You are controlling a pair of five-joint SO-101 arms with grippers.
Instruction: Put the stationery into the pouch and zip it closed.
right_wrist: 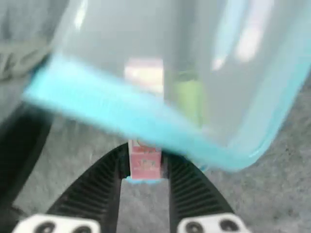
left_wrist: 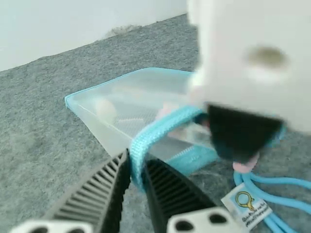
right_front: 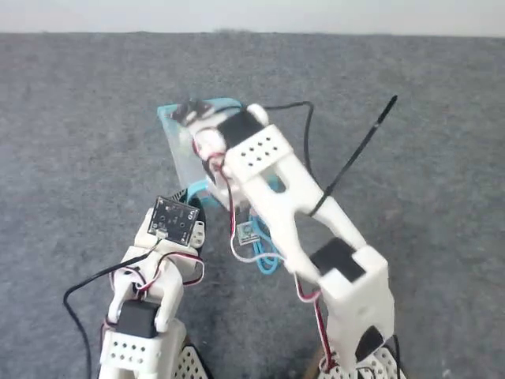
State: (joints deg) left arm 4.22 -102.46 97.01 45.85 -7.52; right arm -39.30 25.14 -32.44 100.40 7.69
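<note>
A clear pouch [right_front: 180, 134] with light blue trim lies on the grey carpet, slightly lifted. In the left wrist view my left gripper [left_wrist: 136, 175] is shut on a blue strap [left_wrist: 160, 128] at the near end of the pouch [left_wrist: 121, 104]. My right gripper [right_wrist: 144, 167] is shut on a pink piece of stationery at the pouch's blue zip edge [right_wrist: 121, 111]. Through the clear wall I see a pink item [right_wrist: 144, 73] and a green item [right_wrist: 187, 97] inside. From above, the right gripper [right_front: 207, 150] sits over the pouch and the left gripper [right_front: 196, 197] at its near end.
A light blue cord [left_wrist: 272, 187] with a white tag [left_wrist: 248, 208] trails from the pouch between the arms [right_front: 267, 257]. The right arm's white body [left_wrist: 252, 58] hangs close over the left gripper. Grey carpet [right_front: 79, 118] spreads all around; a pale wall runs along the back.
</note>
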